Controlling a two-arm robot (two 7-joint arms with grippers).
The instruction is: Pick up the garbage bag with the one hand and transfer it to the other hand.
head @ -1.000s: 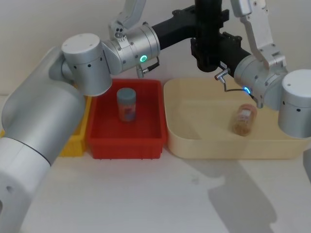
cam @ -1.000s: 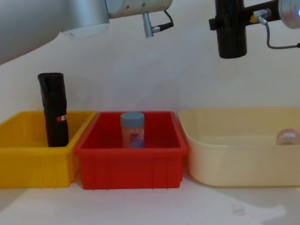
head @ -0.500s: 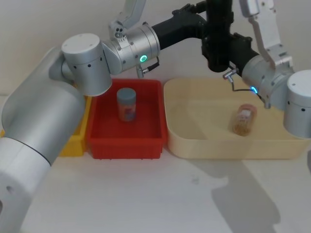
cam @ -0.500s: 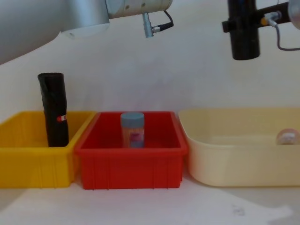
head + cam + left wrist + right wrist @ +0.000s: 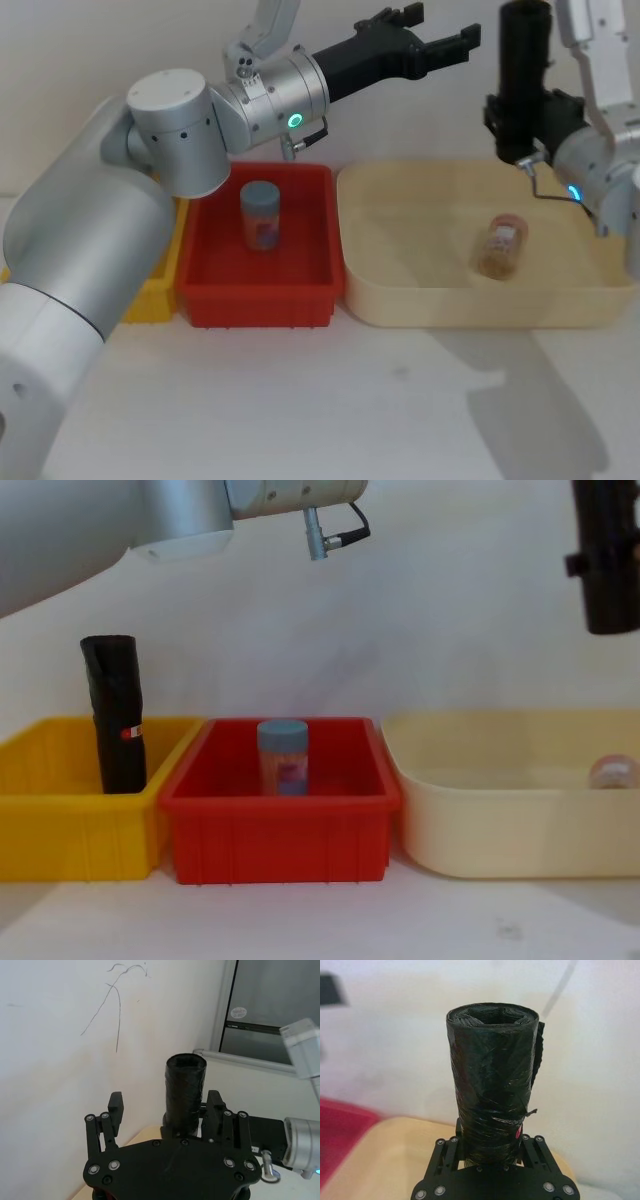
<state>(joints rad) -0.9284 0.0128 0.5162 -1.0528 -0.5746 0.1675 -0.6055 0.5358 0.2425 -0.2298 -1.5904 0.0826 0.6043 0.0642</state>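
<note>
The garbage bag [image 5: 522, 60], a black rolled cylinder, stands upright high above the cream tub, with my right gripper [image 5: 522, 125] shut on its lower part. The right wrist view has the roll [image 5: 492, 1075] rising straight up from that gripper [image 5: 492, 1132]. In the chest view the roll [image 5: 608, 560] hangs at the top right edge. My left gripper [image 5: 440, 28], on the green-ringed arm, is open and apart from the roll, to its left. The left wrist view has the roll [image 5: 186, 1090] standing beyond the spread left gripper [image 5: 165, 1107].
A second black roll with a red label [image 5: 115, 715] stands in the yellow bin [image 5: 60, 820]. The red bin [image 5: 255, 290] holds a blue-lidded jar [image 5: 261, 215]. The cream tub [image 5: 440, 300] holds a jar lying on its side [image 5: 500, 246].
My right gripper has carried the garbage bag to the right, out from between the left gripper's fingers. The left arm has stayed where it was.
</note>
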